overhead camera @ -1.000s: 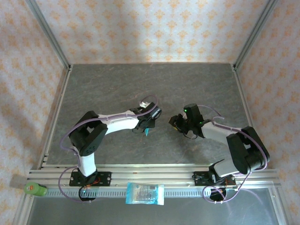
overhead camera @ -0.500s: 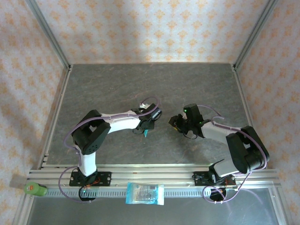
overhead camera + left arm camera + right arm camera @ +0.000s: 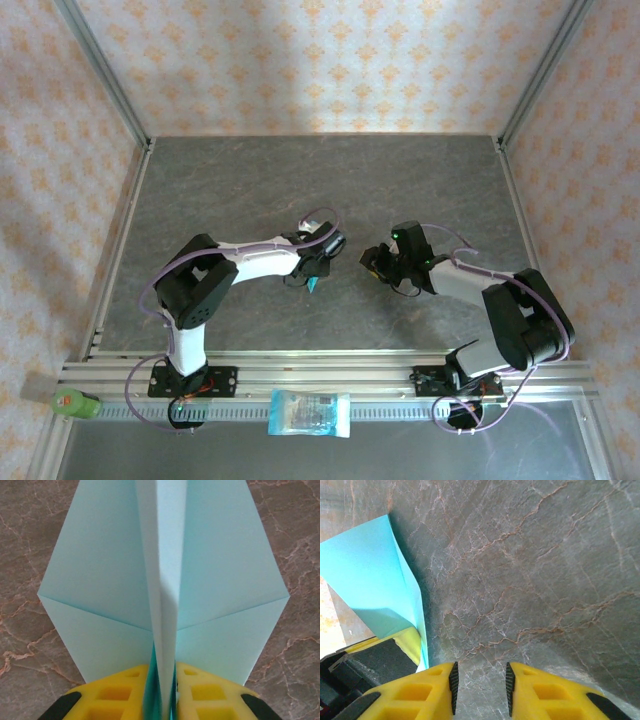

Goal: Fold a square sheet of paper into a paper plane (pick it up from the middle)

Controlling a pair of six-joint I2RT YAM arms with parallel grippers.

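The paper plane (image 3: 100, 580) is light teal-blue, lying on the dark stone table (image 3: 250, 180) with both wings spread flat and its centre fold standing up. My left gripper (image 3: 164, 692) straddles that fold from behind. Its yellow fingers (image 3: 115, 690) are a narrow gap apart, and the fold stands loosely between them. From above, the plane (image 3: 315, 284) peeks out under the left gripper (image 3: 313, 272) near the table's middle. My right gripper (image 3: 480, 680) hovers open over bare stone just right of the plane (image 3: 370, 585), holding nothing.
A blue-and-white printed packet (image 3: 311, 413) lies on the front rail between the arm bases. A green object (image 3: 75, 403) sits at the front left corner. Metal frame posts (image 3: 100, 80) and patterned walls close in the table on three sides.
The left arm's elbow has shifted slightly right and its gripper has eased apart around the plane's fold. The right arm has not moved.
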